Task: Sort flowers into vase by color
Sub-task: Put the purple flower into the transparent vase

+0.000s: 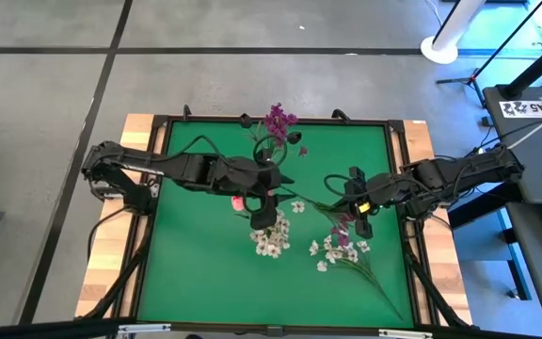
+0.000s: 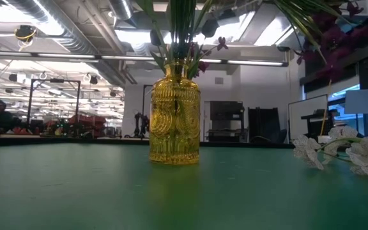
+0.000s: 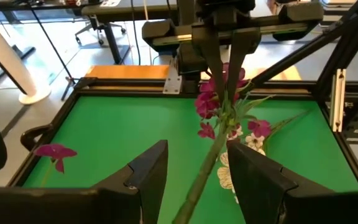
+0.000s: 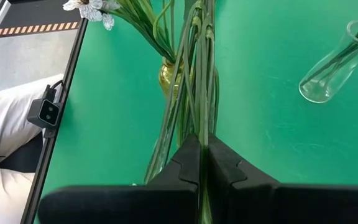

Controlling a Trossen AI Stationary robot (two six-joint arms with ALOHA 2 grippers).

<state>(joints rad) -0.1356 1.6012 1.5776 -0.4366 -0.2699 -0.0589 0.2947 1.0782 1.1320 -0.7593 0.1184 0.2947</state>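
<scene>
Right gripper [image 1: 362,226], centre-right in the high view, is clamped on a purple flower stem [image 3: 211,152]. Left gripper [image 3: 194,180], mid-frame, stands open around that stem, apparently for a handover. Close low on the stem first, then release the right. White flowers [image 1: 271,235] lie on the mat; the clear vase [image 2: 174,115] stands upper centre, already holding purple ones.

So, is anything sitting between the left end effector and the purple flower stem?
Nothing visible does. The purple flower stem runs through the gap between the open fingers of the left end effector, with no other thing between them. The right end effector is shut on the stems farther along.
</scene>
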